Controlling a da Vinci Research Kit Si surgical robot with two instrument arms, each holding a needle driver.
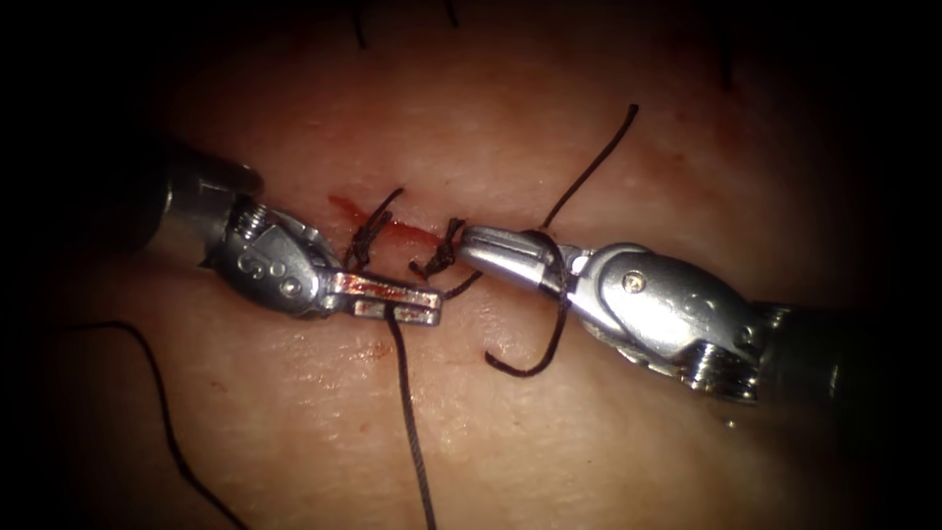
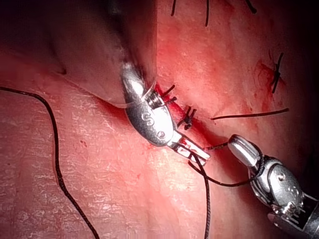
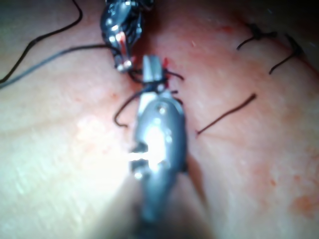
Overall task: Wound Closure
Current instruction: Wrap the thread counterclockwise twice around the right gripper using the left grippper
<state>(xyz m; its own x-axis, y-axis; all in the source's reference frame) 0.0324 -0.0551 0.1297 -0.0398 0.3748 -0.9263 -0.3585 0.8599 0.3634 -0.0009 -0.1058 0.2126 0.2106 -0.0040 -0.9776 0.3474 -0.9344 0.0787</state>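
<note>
Left tool [image 1: 432, 306] sits left of the knots [image 1: 442, 257] on the cut [image 1: 392, 228], thread [image 1: 407, 412] clamped in its jaws and trailing toward us. Right tool [image 1: 471, 245] comes in opposite, tip beside the knot, thread wound around its closed jaws, nothing between them.

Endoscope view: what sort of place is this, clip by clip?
Likely a bench suturing-practice setup: two wristed tools, left tool and right tool, work over tissue with tied stitches, dark thread held by the left tool.
</note>
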